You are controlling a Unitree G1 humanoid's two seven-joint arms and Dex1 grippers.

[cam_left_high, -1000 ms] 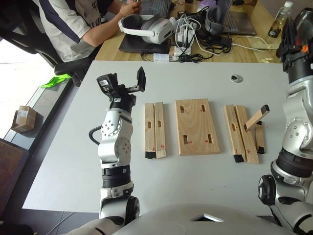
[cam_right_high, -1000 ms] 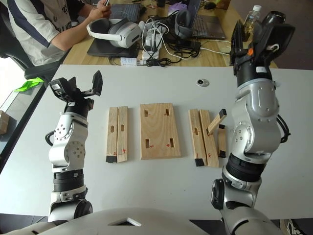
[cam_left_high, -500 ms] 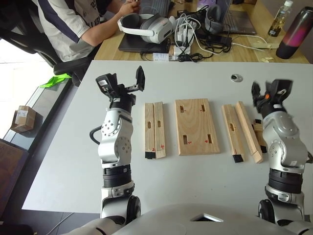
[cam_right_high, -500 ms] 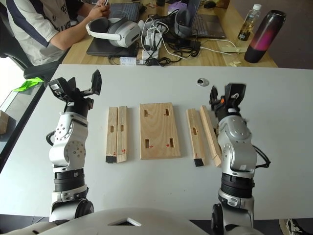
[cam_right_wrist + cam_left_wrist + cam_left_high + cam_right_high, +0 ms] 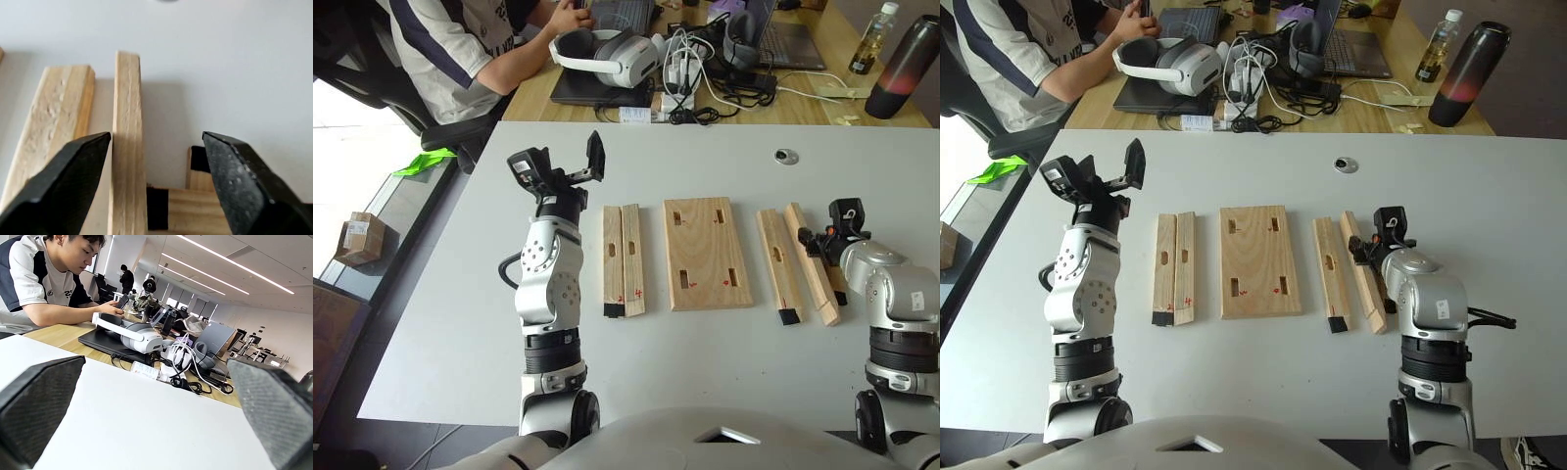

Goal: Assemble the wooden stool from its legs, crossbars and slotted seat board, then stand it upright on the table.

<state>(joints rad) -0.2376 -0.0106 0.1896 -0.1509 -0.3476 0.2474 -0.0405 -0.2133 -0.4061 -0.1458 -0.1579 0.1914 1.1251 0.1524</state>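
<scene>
Our right hand (image 5: 156,147) sits low over the right-hand group of parts on the desk (image 5: 705,362). Its fingers (image 5: 63,186) are spread apart, and the far end of the slanted leg (image 5: 128,137) lies between them, close to one pad; we cannot tell whether that pad touches the wood. The hand grasps nothing. A slotted leg (image 5: 775,262) lies flat just beyond that same finger, on the side toward the seat board (image 5: 707,253). A short crossbar (image 5: 195,215) lies under the hand, nearer the wrist, between the fingers.

Our left hand (image 5: 563,168) is lifted off the desk, its fingers (image 5: 595,157) spread wide, empty and touching nothing. The other pair of legs (image 5: 624,259) lies flat side by side just to this hand's right, below it and nearer our body. The seat board rests flat beyond that pair, between the two hands and apart from both.
</scene>
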